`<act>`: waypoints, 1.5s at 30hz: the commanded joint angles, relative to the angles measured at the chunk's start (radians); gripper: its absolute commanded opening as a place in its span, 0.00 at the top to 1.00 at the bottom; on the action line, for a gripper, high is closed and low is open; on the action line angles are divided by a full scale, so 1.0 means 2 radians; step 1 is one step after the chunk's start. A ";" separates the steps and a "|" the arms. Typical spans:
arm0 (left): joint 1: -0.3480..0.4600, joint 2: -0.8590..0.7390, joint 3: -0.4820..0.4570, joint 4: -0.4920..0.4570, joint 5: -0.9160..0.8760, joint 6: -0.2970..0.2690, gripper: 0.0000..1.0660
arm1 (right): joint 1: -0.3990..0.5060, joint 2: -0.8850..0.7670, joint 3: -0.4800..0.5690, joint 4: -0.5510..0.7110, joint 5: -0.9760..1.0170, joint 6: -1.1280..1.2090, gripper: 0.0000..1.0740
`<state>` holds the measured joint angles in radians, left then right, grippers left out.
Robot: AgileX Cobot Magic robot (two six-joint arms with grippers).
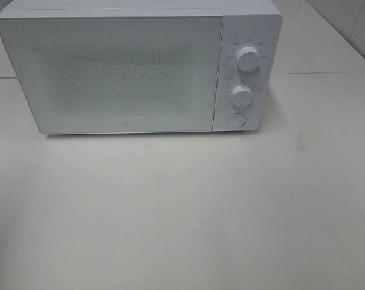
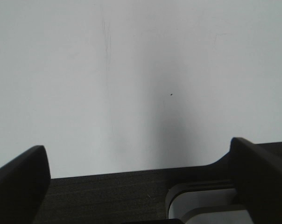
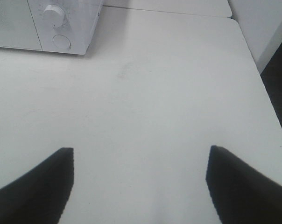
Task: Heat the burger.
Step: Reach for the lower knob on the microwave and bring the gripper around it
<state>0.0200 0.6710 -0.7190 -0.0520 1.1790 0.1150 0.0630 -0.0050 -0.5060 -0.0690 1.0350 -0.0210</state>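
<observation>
Left gripper (image 2: 136, 154) and right gripper (image 3: 141, 149) hang spread and empty; the closed microwave's (image 1: 110, 72) round button (image 1: 235, 119) probably needs one square, centred press first. No burger in view.

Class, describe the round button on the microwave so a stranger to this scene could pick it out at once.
A white microwave stands at the back of the pale table, door shut. Its control strip, on the right in the high view, carries an upper knob and a lower knob, and the button sits below both. Unlike the knobs, it is flat and has no markings around it.
</observation>
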 commanded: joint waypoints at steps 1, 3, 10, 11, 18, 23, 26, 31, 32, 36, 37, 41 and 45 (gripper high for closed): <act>0.001 -0.052 0.033 0.001 -0.004 -0.003 0.08 | -0.002 -0.014 -0.001 0.001 0.000 0.005 0.29; 0.001 -0.078 0.047 0.001 -0.005 -0.003 0.08 | -0.002 -0.014 -0.001 0.001 0.000 0.005 0.29; 0.001 -0.153 0.092 0.000 -0.023 -0.003 0.08 | -0.002 -0.014 -0.001 0.001 0.000 0.005 0.29; 0.001 -0.168 0.093 0.000 -0.034 -0.003 0.08 | -0.002 -0.014 -0.001 0.001 0.000 0.005 0.29; 0.001 -0.289 0.110 0.013 -0.071 -0.008 0.08 | -0.002 -0.014 -0.001 0.001 0.000 0.005 0.29; 0.001 -0.355 0.111 0.008 -0.071 -0.039 0.08 | -0.002 -0.014 -0.001 0.001 0.000 0.005 0.29; 0.001 -0.344 0.111 0.006 -0.070 -0.047 0.08 | -0.002 -0.013 -0.001 0.000 0.000 0.005 0.29; 0.001 -0.344 0.111 0.009 -0.070 -0.047 0.08 | -0.002 -0.009 -0.001 0.000 0.000 0.007 0.29; 0.001 -0.346 0.111 0.009 -0.071 -0.047 0.08 | -0.002 -0.009 -0.001 0.000 0.000 0.007 0.29; 0.001 -0.350 0.111 0.009 -0.071 -0.046 0.08 | -0.002 -0.009 -0.001 0.000 0.000 0.007 0.29; 0.001 -0.350 0.111 0.009 -0.071 -0.046 0.08 | -0.002 -0.009 -0.001 0.000 0.000 0.007 0.29; 0.001 -0.350 0.111 0.009 -0.071 -0.046 0.08 | -0.002 -0.009 -0.001 0.000 0.000 0.007 0.29; 0.001 -0.350 0.111 0.009 -0.071 -0.046 0.08 | -0.002 -0.009 -0.001 0.000 0.000 0.007 0.29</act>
<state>0.0200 -0.0050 -0.5000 -0.0300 1.0520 0.0290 0.0630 -0.0050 -0.5060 -0.0690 1.0350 -0.0070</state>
